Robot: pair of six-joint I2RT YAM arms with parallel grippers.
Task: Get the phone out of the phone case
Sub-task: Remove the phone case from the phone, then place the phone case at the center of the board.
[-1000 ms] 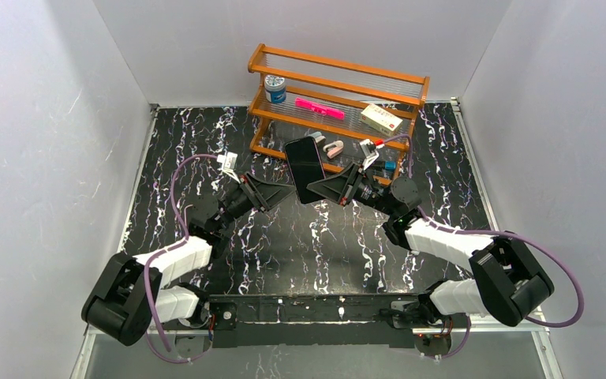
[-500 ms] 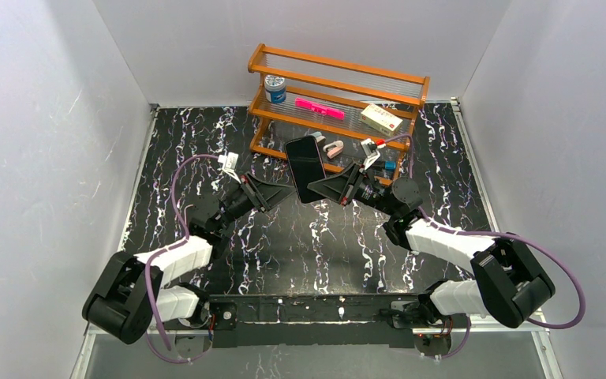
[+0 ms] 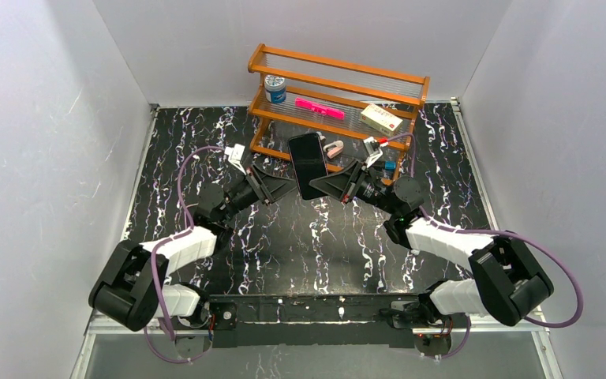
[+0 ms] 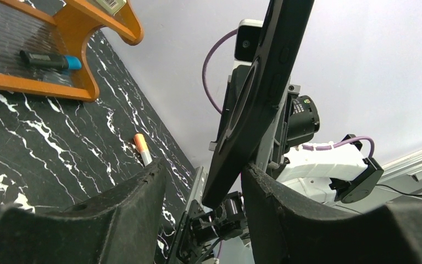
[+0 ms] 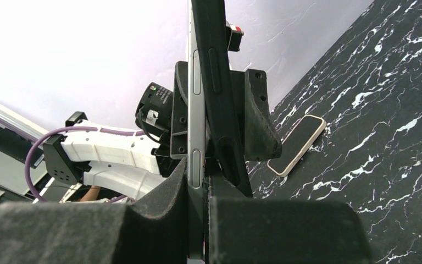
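The phone (image 3: 309, 164), dark screen and silver rim, is held edge-up in the air in front of the shelf. Its black case (image 5: 220, 82) stands off the silver phone edge (image 5: 196, 99) near my right fingers. My right gripper (image 3: 338, 183) is shut on the phone's right side, and its fingers (image 5: 165, 198) clamp the phone but not the case (image 5: 200, 179). My left gripper (image 3: 282, 188) is open at the phone's left lower corner. In the left wrist view its two fingers (image 4: 137, 192) straddle the cased phone (image 4: 258, 88) with a gap on the left side.
A wooden shelf (image 3: 335, 83) behind holds a blue jar (image 3: 274, 88), a pink pen (image 3: 319, 108) and a small box (image 3: 381, 118). An orange-white marker (image 4: 143, 149) and a flat dark pale-rimmed slab (image 5: 298, 144) lie on the black marbled table (image 3: 300, 237).
My left arm has moved only slightly, keeping the open fingers around the phone's lower corner. The phone has shifted slightly up and right with the right gripper.
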